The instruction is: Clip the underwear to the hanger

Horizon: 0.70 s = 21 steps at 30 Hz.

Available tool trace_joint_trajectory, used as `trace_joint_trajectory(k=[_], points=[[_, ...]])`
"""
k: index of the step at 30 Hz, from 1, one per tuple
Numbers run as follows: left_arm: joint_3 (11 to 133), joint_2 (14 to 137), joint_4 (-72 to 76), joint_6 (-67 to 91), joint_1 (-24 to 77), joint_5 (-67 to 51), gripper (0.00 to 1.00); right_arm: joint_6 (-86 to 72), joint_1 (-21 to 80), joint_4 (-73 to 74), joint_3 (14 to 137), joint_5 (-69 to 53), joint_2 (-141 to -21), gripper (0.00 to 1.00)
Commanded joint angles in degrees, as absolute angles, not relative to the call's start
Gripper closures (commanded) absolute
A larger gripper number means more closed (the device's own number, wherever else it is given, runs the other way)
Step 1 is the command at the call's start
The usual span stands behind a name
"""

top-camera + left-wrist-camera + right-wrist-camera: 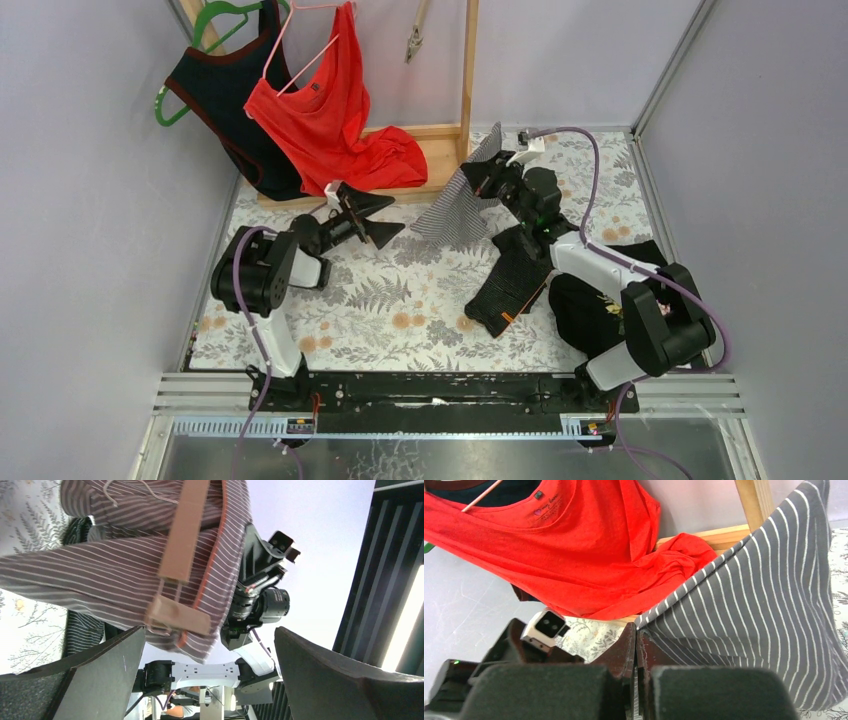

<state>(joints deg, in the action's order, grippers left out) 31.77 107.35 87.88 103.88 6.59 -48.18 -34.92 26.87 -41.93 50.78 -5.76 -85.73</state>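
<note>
The grey underwear (460, 205) with white stripes hangs lifted off the table, and my right gripper (487, 178) is shut on its upper edge. In the right wrist view the jaws (636, 635) press together on the striped cloth (769, 605). The hanger's wooden clip (415, 35) dangles from the rack at the back. In the left wrist view this clip (177, 615) and its bar show blurred in front of the underwear (100, 575); I cannot tell if they touch. My left gripper (383, 216) stands open to the left of the underwear, nothing between its fingers (210, 645).
A red top (330, 110) and a dark top on a green hanger (225, 90) hang at the back left. The wooden rack's post (467, 70) stands behind the underwear. Dark garments (515, 280) lie on the floral table under the right arm.
</note>
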Motion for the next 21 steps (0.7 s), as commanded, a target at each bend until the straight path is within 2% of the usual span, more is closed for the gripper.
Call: trace_joint_trajectory(k=[1,12,21], points=[[29.8,102.7,90.7,102.1,6.6,-46.8,0.00,-34.7,26.7,-45.2,52.4,-1.3,-87.1,1.00],[30.9,89.1,60.7,86.9,9.2,-43.6,0.00,-35.8,28.3,-44.2,56.3,5.3,-94.0,1.00],[33.5,88.1,53.7,84.6,12.3,-41.1,0.00,-35.2,31.0,-46.0,58.6,9.1,-97.3,1.00]])
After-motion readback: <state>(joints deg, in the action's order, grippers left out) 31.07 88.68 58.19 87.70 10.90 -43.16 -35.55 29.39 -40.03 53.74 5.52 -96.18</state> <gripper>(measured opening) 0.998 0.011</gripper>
